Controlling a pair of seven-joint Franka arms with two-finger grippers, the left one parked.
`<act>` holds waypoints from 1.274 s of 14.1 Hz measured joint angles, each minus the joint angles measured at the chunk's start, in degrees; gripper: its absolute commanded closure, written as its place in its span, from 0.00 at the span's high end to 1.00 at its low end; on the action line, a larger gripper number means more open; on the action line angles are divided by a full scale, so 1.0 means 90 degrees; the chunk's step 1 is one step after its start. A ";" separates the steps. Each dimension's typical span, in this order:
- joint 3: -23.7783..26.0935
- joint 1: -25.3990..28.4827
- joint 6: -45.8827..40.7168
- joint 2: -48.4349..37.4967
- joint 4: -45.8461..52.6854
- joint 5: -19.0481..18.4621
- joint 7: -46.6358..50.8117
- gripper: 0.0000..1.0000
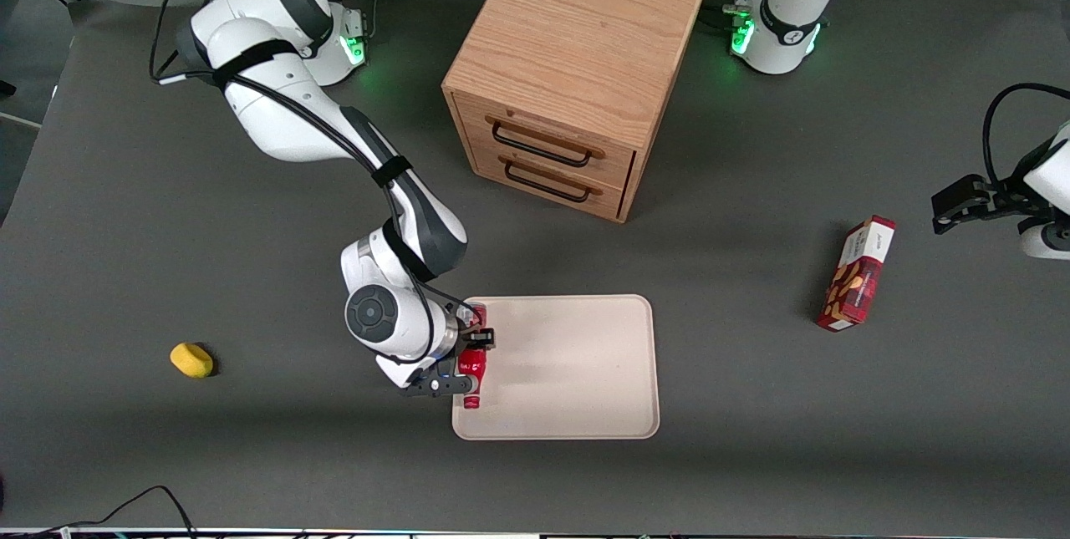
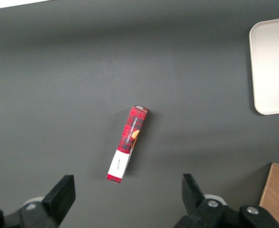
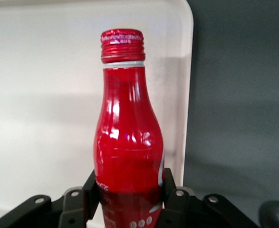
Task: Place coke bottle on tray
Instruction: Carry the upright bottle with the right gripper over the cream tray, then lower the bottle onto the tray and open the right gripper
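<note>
The coke bottle is a slim red bottle with a red cap, lying level with its cap pointing toward the front camera. My right gripper is shut on its lower body, over the cream-beige tray's edge at the working arm's end. In the right wrist view the bottle sits between the two black fingers, over the tray close to its rim. I cannot tell whether the bottle touches the tray.
A wooden two-drawer cabinet stands farther from the front camera than the tray. A red-and-white snack box lies toward the parked arm's end, also in the left wrist view. A small yellow object lies toward the working arm's end.
</note>
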 measured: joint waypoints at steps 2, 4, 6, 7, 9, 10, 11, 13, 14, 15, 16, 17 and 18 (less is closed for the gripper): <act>-0.0015 0.0002 0.0160 0.0101 0.0041 0.0000 0.0000 0.27; -0.0030 0.0005 0.0210 0.0144 0.0055 0.0000 0.0000 0.74; -0.0036 0.0010 0.0283 0.0160 0.0056 0.0001 0.0000 1.00; -0.0037 0.0013 0.0338 0.0163 0.0056 0.0001 0.0000 1.00; -0.0041 0.0019 0.0420 0.0164 0.0056 0.0001 -0.0001 1.00; -0.0044 0.0026 0.0422 0.0165 0.0056 0.0001 -0.0001 1.00; -0.0056 0.0041 0.0430 0.0172 0.0053 0.0001 -0.0001 1.00; -0.0124 0.0089 0.0589 0.0233 0.0037 0.0001 -0.0001 1.00; -0.0145 0.0104 0.0702 0.0278 0.0033 0.0001 -0.0001 1.00; -0.0161 0.0110 0.0770 0.0311 0.0028 0.0001 -0.0001 1.00; -0.0180 0.0112 0.0787 0.0320 0.0027 0.0001 -0.0001 1.00; -0.0207 0.0111 0.0794 0.0320 0.0028 0.0001 -0.0001 1.00; -0.0232 0.0111 0.0796 0.0320 0.0027 0.0001 -0.0001 1.00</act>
